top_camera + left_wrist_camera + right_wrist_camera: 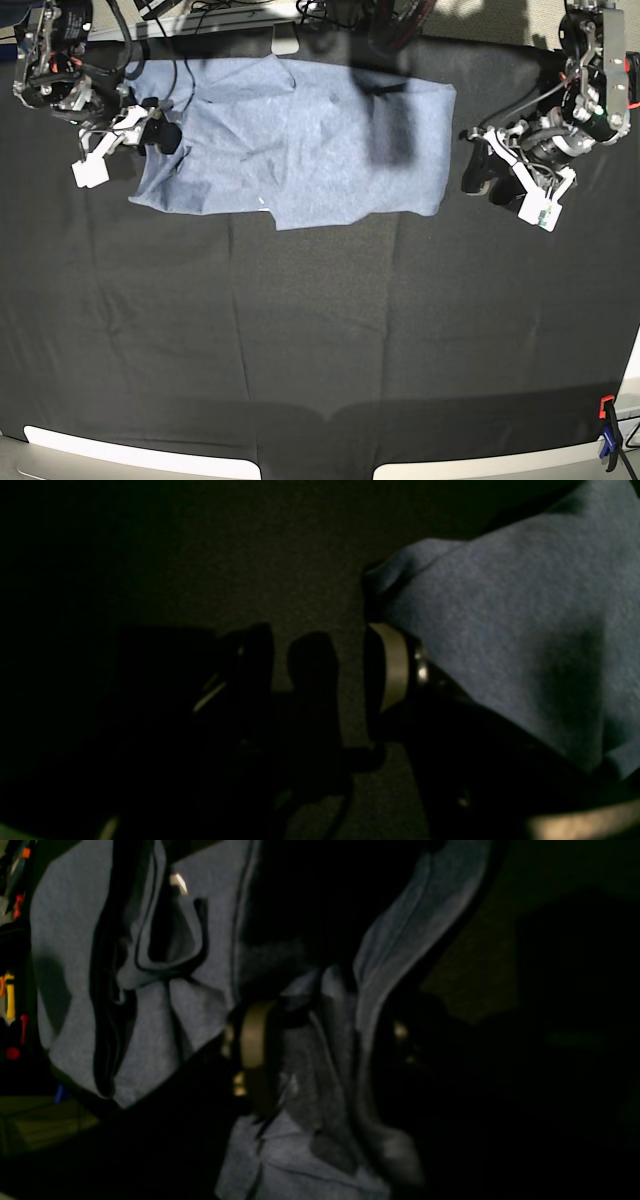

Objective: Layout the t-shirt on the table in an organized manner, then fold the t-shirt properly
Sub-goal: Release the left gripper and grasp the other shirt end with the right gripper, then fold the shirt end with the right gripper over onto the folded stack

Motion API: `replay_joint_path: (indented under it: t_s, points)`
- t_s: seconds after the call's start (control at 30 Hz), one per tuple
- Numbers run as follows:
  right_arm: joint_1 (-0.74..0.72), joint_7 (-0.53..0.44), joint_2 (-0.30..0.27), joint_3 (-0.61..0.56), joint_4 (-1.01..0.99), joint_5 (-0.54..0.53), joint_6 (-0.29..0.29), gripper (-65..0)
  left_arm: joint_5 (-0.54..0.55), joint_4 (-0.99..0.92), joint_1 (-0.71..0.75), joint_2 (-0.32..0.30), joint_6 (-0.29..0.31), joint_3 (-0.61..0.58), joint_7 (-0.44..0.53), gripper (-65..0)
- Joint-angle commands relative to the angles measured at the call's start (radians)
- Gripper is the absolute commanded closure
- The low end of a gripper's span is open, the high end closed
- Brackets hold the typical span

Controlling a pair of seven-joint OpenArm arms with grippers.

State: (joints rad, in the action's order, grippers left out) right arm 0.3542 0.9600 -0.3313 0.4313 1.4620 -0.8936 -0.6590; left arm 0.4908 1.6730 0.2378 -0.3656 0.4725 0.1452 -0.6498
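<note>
Left wrist: left gripper (320,680) spread open on nothing, t-shirt (505,630) just beside it. Right wrist: right gripper (325,1050) pinches bunched fabric. Base: shirt lies far on the table (320,330) — soft, light; grip hems.

The light blue-grey cotton t-shirt (300,140) lies spread at the far side of the large black cloth-covered table (320,340), left of centre in the base view, the near half of the table before it
</note>
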Motion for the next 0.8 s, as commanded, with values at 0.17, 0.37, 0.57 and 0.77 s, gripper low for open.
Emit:
replay_joint_path:
  t_s: [0.17, 0.37, 0.57, 0.77]
  points:
    - [-0.005, 0.033, -0.012, 0.007, 0.017, -0.009, -0.011, 0.0, 0.0, 0.015, -0.011, -0.012, 0.003, 0.006, 0.031, -26.9]
    - [-0.001, 0.147, -0.011, 0.067, 0.169, -0.087, -0.011, 0.0, -0.018, 0.015, -0.01, -0.012, 0.003, 0.006, 0.031, -26.9]
    - [0.012, 0.198, 0.114, 0.065, 0.422, -0.135, 0.013, 0.0, -0.018, 0.015, -0.008, -0.012, 0.003, 0.006, 0.03, -26.9]
    - [0.012, 0.164, 0.282, -0.074, 0.612, -0.056, 0.043, 0.0, -0.018, 0.015, -0.007, -0.012, 0.003, 0.006, 0.029, -26.9]
